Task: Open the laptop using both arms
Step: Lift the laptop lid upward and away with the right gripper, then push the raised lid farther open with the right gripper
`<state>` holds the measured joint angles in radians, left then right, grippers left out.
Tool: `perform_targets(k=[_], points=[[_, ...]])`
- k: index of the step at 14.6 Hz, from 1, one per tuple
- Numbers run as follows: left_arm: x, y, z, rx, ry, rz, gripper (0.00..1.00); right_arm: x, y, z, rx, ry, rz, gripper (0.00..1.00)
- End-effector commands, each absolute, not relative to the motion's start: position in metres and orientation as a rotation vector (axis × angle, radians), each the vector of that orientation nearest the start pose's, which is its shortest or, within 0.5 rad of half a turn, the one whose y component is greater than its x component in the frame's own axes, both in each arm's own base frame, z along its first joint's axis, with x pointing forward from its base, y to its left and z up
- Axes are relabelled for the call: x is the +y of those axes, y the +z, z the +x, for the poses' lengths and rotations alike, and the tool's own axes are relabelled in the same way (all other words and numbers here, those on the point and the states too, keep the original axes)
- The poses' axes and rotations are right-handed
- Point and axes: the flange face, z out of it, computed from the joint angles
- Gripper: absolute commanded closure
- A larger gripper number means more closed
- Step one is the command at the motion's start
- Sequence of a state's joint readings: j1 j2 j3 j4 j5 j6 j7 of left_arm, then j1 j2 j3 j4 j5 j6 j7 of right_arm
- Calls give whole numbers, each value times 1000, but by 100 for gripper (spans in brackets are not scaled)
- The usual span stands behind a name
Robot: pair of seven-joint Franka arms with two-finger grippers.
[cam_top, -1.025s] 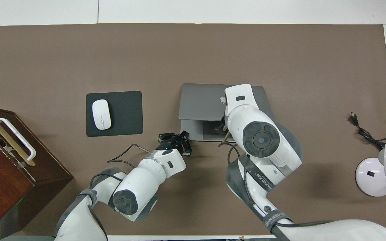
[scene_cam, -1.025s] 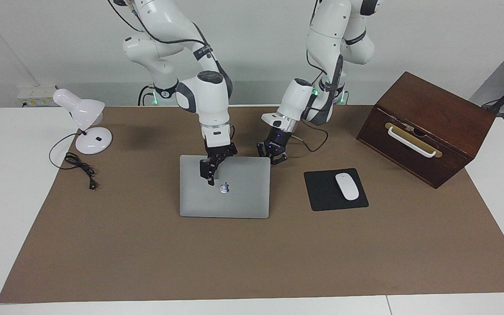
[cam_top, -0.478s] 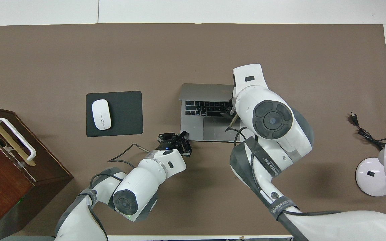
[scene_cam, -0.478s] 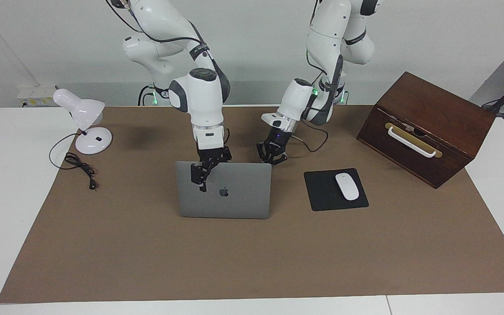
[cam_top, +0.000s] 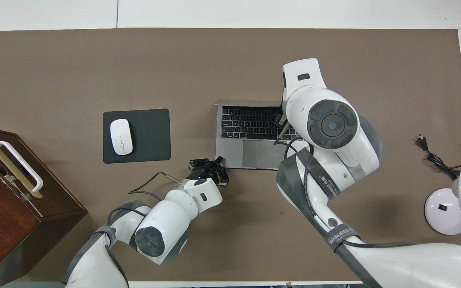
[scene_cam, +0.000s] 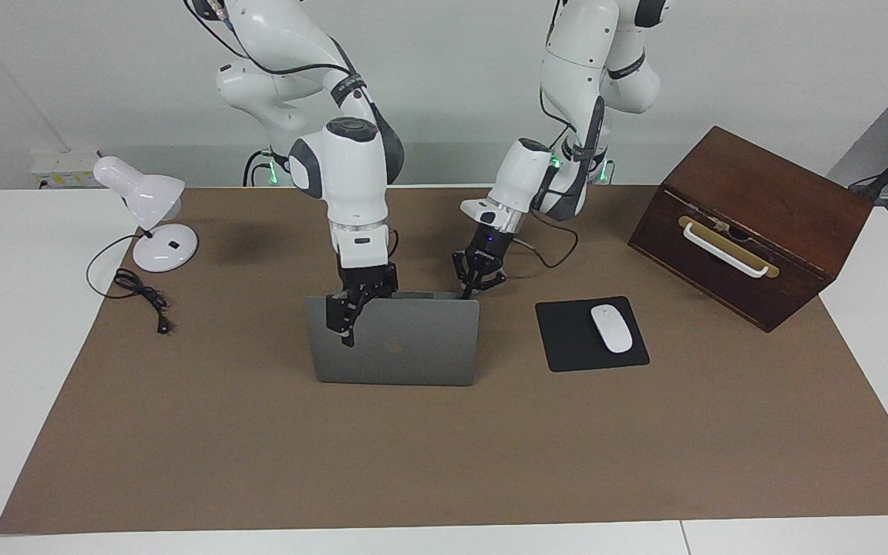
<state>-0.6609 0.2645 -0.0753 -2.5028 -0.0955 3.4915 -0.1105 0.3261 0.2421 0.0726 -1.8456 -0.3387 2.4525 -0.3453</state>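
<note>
The silver-grey laptop (scene_cam: 405, 347) stands open on the brown mat with its lid about upright. Its keyboard and trackpad show in the overhead view (cam_top: 230, 154). My right gripper (scene_cam: 350, 310) is open at the lid's top edge, toward the right arm's end. One finger (scene_cam: 342, 324) hangs down over the lid's outer face. From above, this gripper (cam_top: 279, 122) is mostly hidden under its own wrist. My left gripper (scene_cam: 478, 284) is shut and points down at the base's corner nearest the left arm (cam_top: 212, 166), where its tips seem to rest.
A black mouse pad (scene_cam: 567, 343) with a white mouse (scene_cam: 611, 328) lies beside the laptop toward the left arm's end. A dark wooden box (scene_cam: 752, 223) with a white handle stands past it. A white desk lamp (scene_cam: 153, 223) and its cord (scene_cam: 139, 297) sit at the right arm's end.
The right gripper has swung the lid from about half raised up to about upright, rising and moving away from the robots. The left gripper has stayed at the base's corner.
</note>
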Motion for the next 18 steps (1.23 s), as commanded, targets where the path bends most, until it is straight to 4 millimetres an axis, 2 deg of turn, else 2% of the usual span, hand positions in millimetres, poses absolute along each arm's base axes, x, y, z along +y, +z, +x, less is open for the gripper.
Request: perform_targets(k=[1,6,11,18], points=[[-335,244,397,838,-1074,-3147,100,248,434,614,-1566,-630,-2937,0],[-335,244,397,838,-1074,-3147,100,244,445,630,-1596,-675,-2924,0],[-335,244,397,838,-1074,-3147,100,227,446,645,-1599,-687,-2934,0],[-335,244,397,838,-1074,-3147,100,229,449,648,-1599,-707,-2927,0]])
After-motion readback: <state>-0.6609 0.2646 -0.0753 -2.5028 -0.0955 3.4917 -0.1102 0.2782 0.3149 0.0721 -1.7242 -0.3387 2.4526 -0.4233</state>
